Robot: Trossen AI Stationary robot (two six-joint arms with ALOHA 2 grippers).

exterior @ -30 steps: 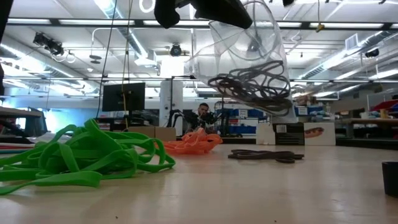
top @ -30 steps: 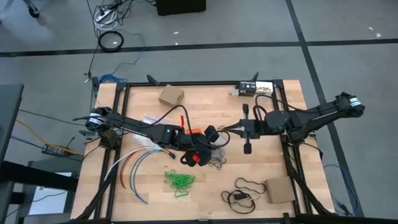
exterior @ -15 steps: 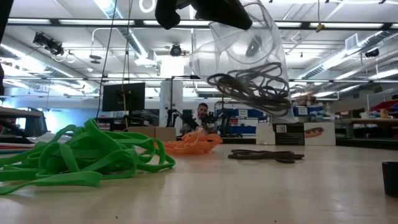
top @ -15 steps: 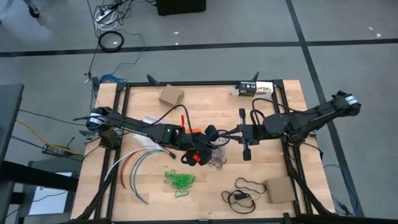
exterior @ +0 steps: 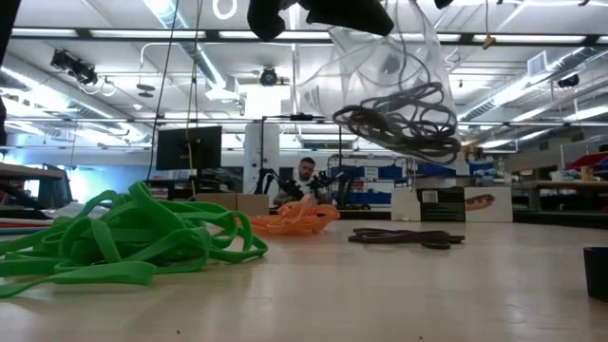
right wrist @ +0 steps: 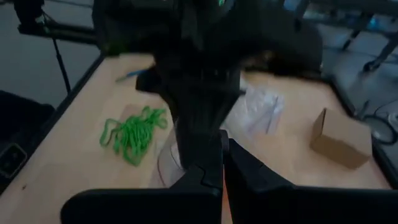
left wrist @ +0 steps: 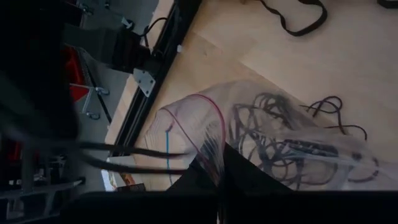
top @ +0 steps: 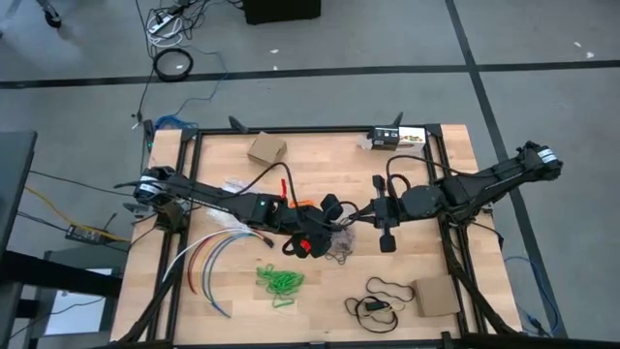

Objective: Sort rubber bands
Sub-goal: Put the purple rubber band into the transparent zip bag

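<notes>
Sorting partly done: dark rubber bands point(exterior: 399, 119) bagged, green and orange still loose.

Dark bands bunched inside a clear plastic bag point(exterior: 375, 71) held up over the middle of the table point(top: 320, 150), with a few more dark bands point(exterior: 404, 237) lying flat beneath it, not yet bagged by the look of things. One green heap point(top: 279, 282) near the front edge, untouched. One orange heap point(exterior: 293, 218) close to the table's centre, also loose. Three colours, then: one bagged group, two heaps outstanding, plus dark stragglers. Left gripper point(top: 312, 236) clamped on the bag's top edge. Right gripper point(top: 356, 214) pinched shut at the bag's far side, probably on its edge, though hard to confirm. Spare clear bags point(top: 232, 187) lying toward the left edge. Two cardboard boxes, one point(top: 266, 149) by the back edge, another point(top: 435, 297) at the front right corner.
</notes>
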